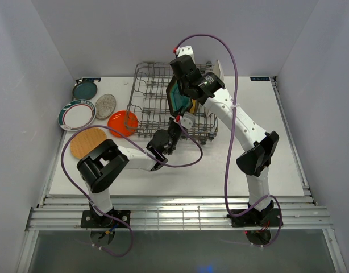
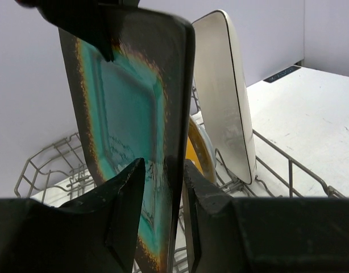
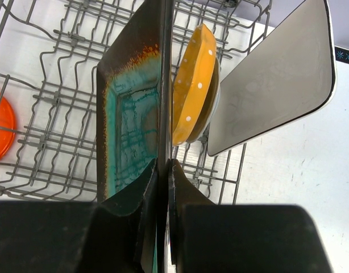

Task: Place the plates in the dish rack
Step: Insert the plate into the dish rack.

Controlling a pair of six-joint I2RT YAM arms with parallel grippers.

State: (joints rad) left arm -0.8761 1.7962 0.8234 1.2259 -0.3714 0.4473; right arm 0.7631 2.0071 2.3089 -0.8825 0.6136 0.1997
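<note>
A grey wire dish rack [image 1: 147, 94] sits at the back middle of a white tabletop [image 1: 277, 142], and both robot arms reach into it.

The right hand [image 3: 163, 170] is clamped on the upper edge of a dark square plate [image 3: 129, 114] with a glossy teal centre and a rust-coloured border. The plate stands on edge inside the rack, roughly in its middle. The left hand [image 2: 163, 182] comes in from the front of the rack. Its two fingers [image 2: 129, 193] straddle the lower edge of the same plate, one on each side. I cannot tell whether they are pressing on it.

Just beside the square plate, on its right, a yellow plate [image 3: 191, 85] with white dots stands upright in the rack. Beyond that, a white rectangular plate [image 3: 277, 74] with a thin dark rim leans at the far right end of the rack.

Five plates lie flat on the tabletop to the left of the rack:
- An orange plate [image 1: 123, 123] lies just beside the rack's left side.
- A wood-tone plate [image 1: 88, 142] lies nearer the arms.
- A white plate with a teal rim [image 1: 77, 115] lies by the left wall.
- A speckled grey plate [image 1: 106, 103] lies behind the orange one.
- A teal plate [image 1: 84, 90] lies in the far left corner.
</note>
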